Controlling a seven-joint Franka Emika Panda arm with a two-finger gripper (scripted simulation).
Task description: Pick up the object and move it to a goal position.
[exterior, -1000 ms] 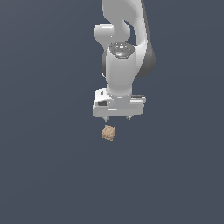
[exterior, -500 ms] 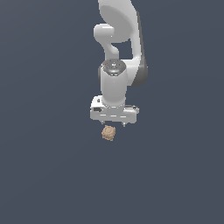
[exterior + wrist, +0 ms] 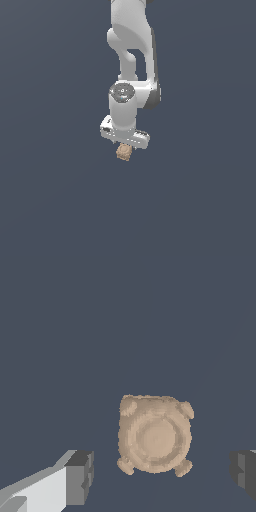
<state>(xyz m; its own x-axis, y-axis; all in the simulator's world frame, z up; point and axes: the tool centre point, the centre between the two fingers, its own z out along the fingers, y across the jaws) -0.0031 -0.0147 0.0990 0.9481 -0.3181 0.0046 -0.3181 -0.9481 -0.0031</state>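
The object [image 3: 124, 152] is a small tan-brown block with rounded corners, lying on the dark grey floor right under the white arm's hand. In the wrist view the object [image 3: 154, 434] shows a faint ring on its upper face and sits between the two dark fingertips [image 3: 80, 477], with a gap on each side. My gripper [image 3: 161, 473] is open around it and touches nothing. In the exterior view the gripper [image 3: 124, 144] hangs just above the block, its fingers mostly hidden by the hand.
A plain dark grey floor [image 3: 55, 200] fills both views. No other objects or edges show.
The arm has swung toward the exterior view's left and come down, so the hand now sits directly over the block. The block has not moved.
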